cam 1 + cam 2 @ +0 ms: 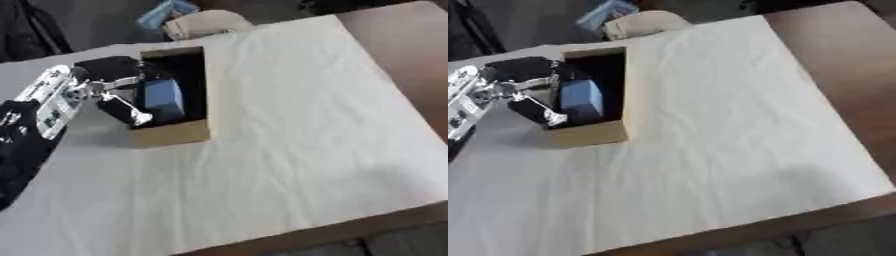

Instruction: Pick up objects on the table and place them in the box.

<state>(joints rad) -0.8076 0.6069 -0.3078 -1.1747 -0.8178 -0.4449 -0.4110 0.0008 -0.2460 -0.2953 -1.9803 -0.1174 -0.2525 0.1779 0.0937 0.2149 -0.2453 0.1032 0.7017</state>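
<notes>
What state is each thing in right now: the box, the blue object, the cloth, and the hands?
Cardboard box: open at the top, upright on the white cloth.
Blue block: inside the box, the left hand's fingers open beside it.
Left hand: reaching over the box's left wall, fingers open beside the blue block.
White cloth: spread over the table, lightly wrinkled.
Right hand: not in view.

1. One cardboard box (pixel 173 134), open at the top
2. One blue block (pixel 163 97) inside the box
3. One robot hand (pixel 112 80), the left, at the box's left wall
4. One white cloth (pixel 289 130) spread over the counter
5. One wooden counter (pixel 402 45), bare along the right edge
</notes>
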